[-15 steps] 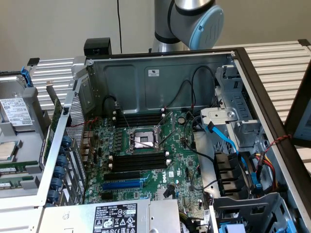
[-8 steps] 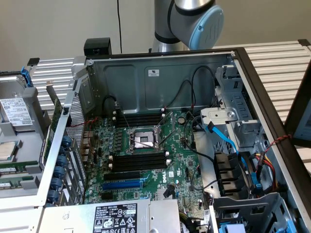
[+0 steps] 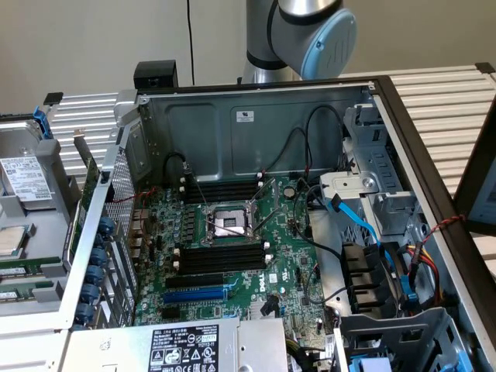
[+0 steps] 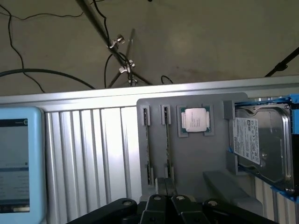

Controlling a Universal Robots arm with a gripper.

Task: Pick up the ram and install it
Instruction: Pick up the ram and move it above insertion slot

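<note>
**Task progress: pick not yet made.** Wrist view: the ram point(image 4: 167, 149), a long, thin green circuit-board stick, stands on edge in a slot of the flat grey plastic parts tray point(image 4: 196, 163). It sits just beside a second, matching stick point(image 4: 147, 144) and is the nearer of the two to a square, silver-capped processor point(image 4: 195, 120). The tray lies on the ribbed aluminium desk point(image 4: 93, 154). The black gripper point(image 4: 164, 201) is poised close to the near ends of the two sticks, its fingers pressed together with nothing between them; no contact with either stick is evident.

Exterior view: the open grey steel computer case point(image 3: 232, 124) lies on its side, exposing the green motherboard point(image 3: 287, 271), whose long black memory slots point(image 3: 221, 256) are all unoccupied.

Judged state: neither the pick-up nor the installation has been done. The ram is in its tray outside the case, well apart from the slots.
</note>
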